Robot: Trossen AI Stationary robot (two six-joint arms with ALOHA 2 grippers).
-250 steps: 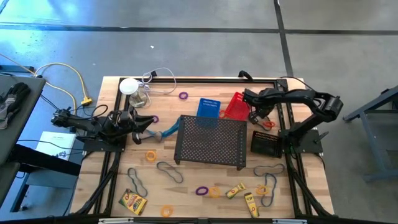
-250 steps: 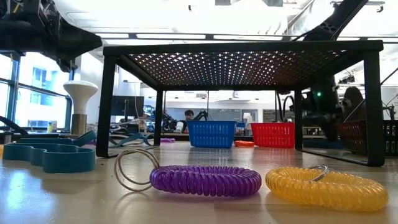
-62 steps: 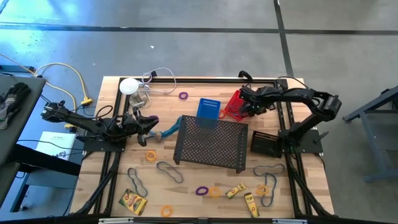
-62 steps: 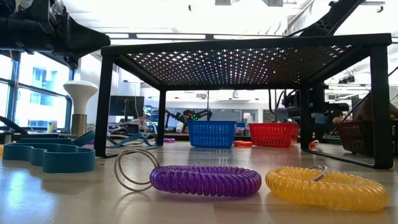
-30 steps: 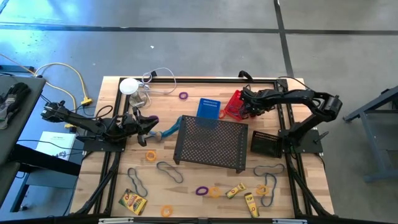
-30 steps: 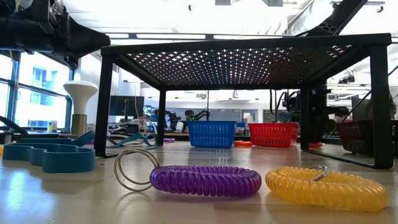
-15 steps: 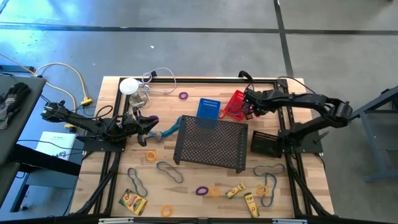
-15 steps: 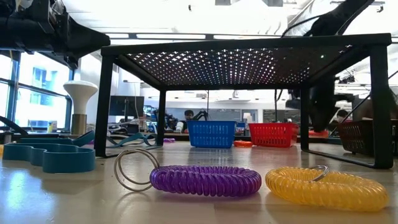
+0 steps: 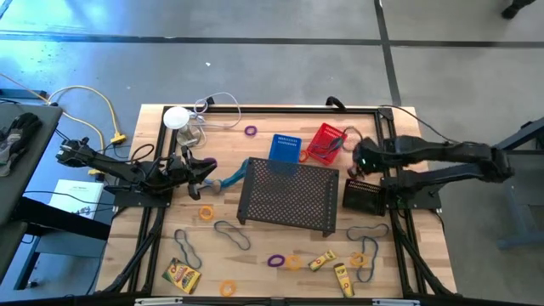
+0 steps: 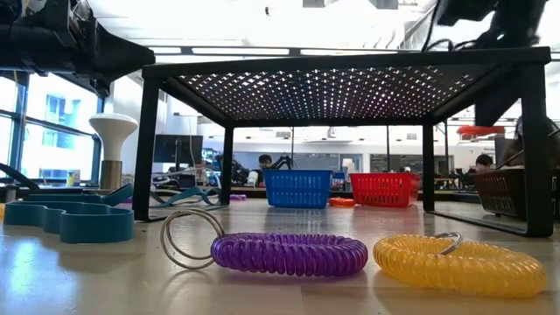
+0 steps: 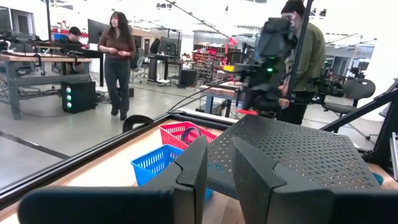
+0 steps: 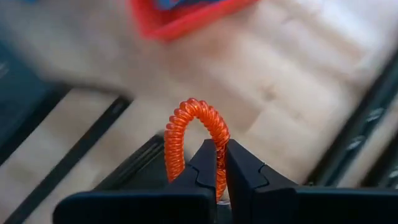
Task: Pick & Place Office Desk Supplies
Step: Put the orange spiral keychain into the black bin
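1. The right gripper [image 12: 221, 163] is up in the air near the red basket [image 9: 325, 141].
2. It squeezes an orange coil ring [image 12: 186, 140]; the ring loops out past its fingertips.
3. The left gripper [image 11: 217, 165] stays raised, slightly apart, holding nothing.

Left arm is raised at the table's left edge, left gripper [image 9: 202, 172] pointing toward the centre, fingers [image 11: 193, 168] slightly parted. Right arm reaches in from the right, raised; right gripper [image 12: 221, 163] pinches an orange coil ring [image 12: 186, 134].
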